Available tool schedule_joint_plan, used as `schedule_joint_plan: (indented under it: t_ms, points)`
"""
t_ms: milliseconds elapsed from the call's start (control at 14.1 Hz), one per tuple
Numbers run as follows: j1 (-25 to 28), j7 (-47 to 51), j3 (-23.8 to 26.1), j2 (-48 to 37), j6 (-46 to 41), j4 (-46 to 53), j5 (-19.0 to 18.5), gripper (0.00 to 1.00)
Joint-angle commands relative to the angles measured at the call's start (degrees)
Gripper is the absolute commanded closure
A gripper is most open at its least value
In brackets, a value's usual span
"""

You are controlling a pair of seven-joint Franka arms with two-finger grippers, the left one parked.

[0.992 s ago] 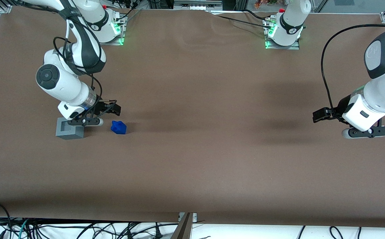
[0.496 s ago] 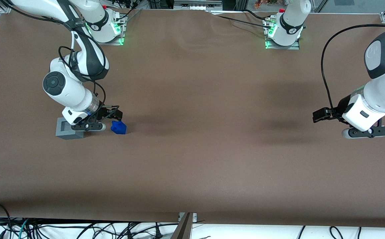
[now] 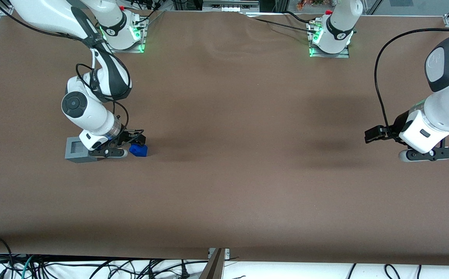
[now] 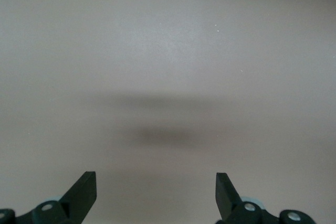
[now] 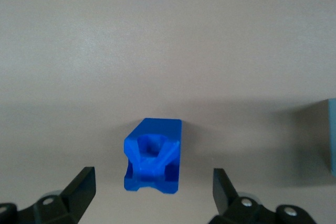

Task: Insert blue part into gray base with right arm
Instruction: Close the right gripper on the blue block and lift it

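Now the gripper (image 5: 152,190) fingers (image 5: 79,184) stand apart above the blue part (image 5: 154,156), gray base (image 3: 78,149) beside.

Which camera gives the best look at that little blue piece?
The right wrist view: the blue part shows large, between the open hand's fingers. The front view shows it small, partly covered by the hand. The left wrist view misses it.

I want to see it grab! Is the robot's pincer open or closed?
Open: the black pincer has fingertips spread wide, the lumpy blue plastic piece below them, untouched.
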Motion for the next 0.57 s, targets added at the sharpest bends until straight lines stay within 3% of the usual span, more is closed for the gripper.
schedule_joint_plan:
  t_ms: [0, 496]
  points:
    - [0.27, 1.47, 0.05, 1.5, 1.34, 0.87, -1.13, 0.01]
    - [0.27, 1.47, -0.48, 5.01, 3.46, 1.92, -3.42, 0.01]
